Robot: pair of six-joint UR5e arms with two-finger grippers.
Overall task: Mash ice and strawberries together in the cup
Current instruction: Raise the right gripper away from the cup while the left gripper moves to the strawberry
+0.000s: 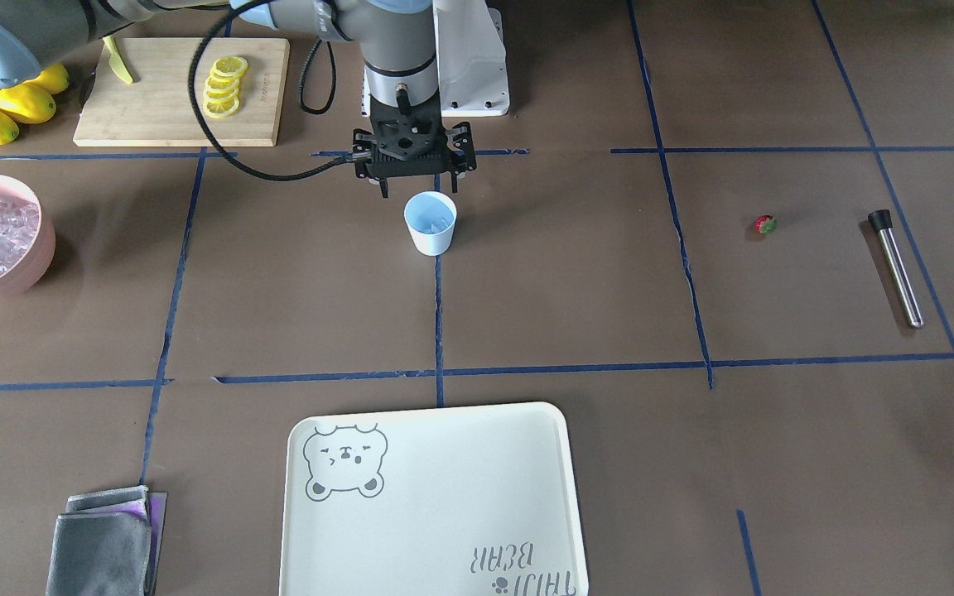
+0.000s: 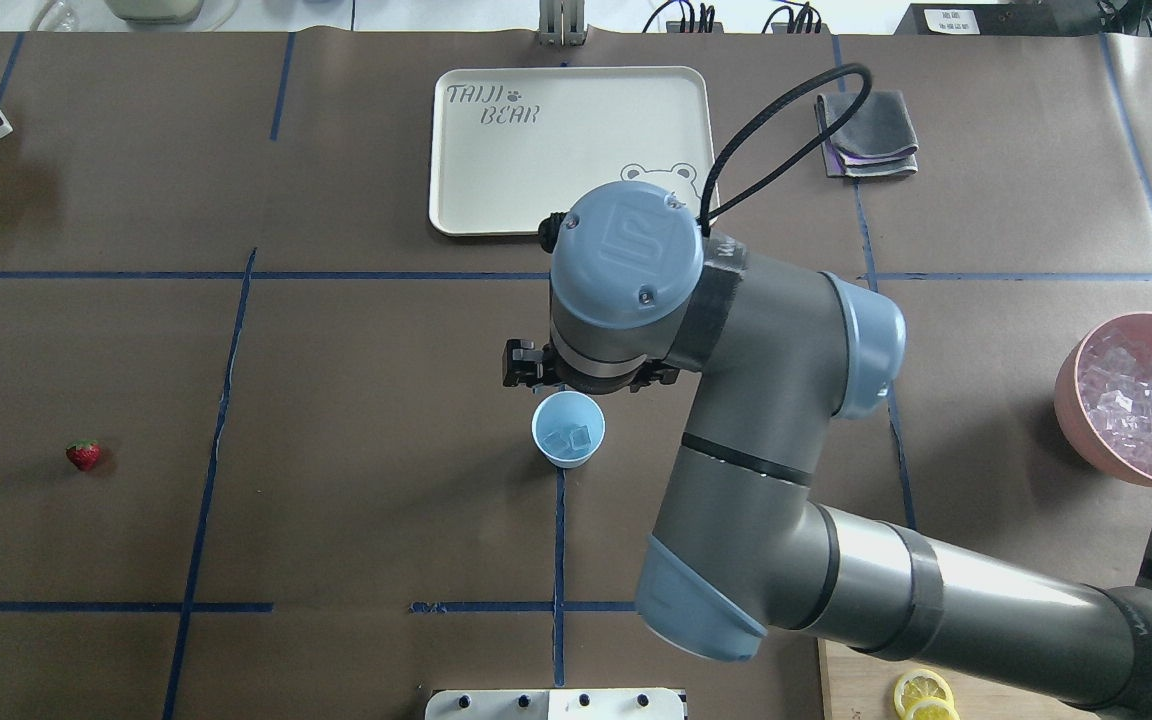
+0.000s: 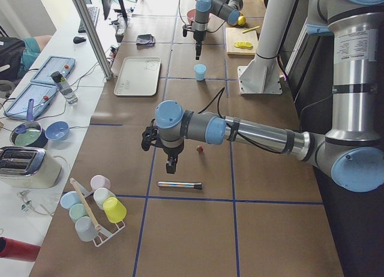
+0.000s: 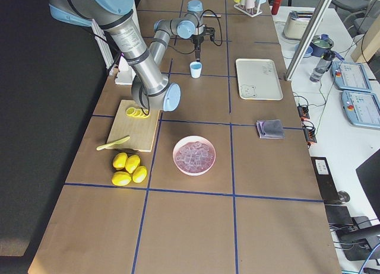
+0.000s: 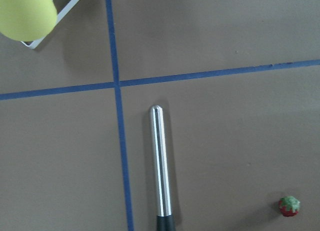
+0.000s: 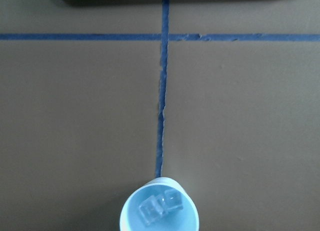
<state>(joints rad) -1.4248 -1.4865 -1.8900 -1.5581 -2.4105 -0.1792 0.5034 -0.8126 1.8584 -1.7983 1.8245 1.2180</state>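
Each arm is built from grey tubular links joined by rounded housings with pale blue end caps. On the right arm [image 2: 766, 330], the wrist cap [image 2: 626, 235] carries an embossed logo and small perimeter screws, a band of dark tape [image 2: 721, 300] wraps the adjoining link, a black cable [image 2: 776, 110] loops off the wrist, and the right end effector [image 1: 416, 184] is a black skeletal plate assembly with two slim fingers. The left arm [image 3: 258, 133] has black rings along its silver forearm, a white printed label [image 3: 351, 46] on its upright link, and a black left end effector [image 3: 171, 168].
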